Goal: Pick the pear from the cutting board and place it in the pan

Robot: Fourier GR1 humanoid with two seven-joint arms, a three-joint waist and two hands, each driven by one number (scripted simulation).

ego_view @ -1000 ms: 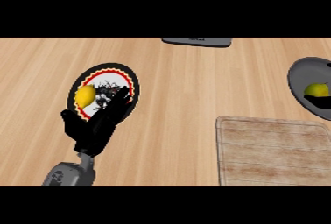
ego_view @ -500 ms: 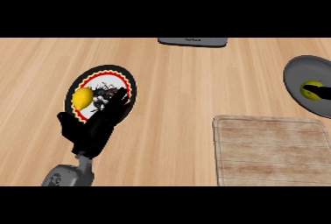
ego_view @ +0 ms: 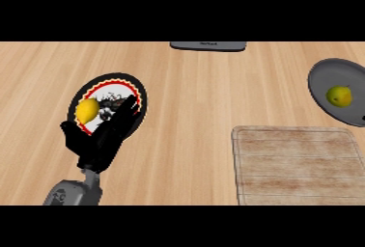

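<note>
Plainly, one pear point(ego_view: 340, 96) lies in the single grey pan point(ego_view: 324, 77) at the right edge, apart from the one wooden cutting board point(ego_view: 299, 164) below it on the tabletop point(ego_view: 192, 96). One decorated plate point(ego_view: 121, 83) at left carries one yellow fruit point(ego_view: 87, 110). One robot hand shows, the left robot hand point(ego_view: 107, 137), with straight fingers reaching over the plate's lower edge, holding nothing. One dark flat object point(ego_view: 208, 46) sits at the top edge; its pale marking is too small to read.
</note>
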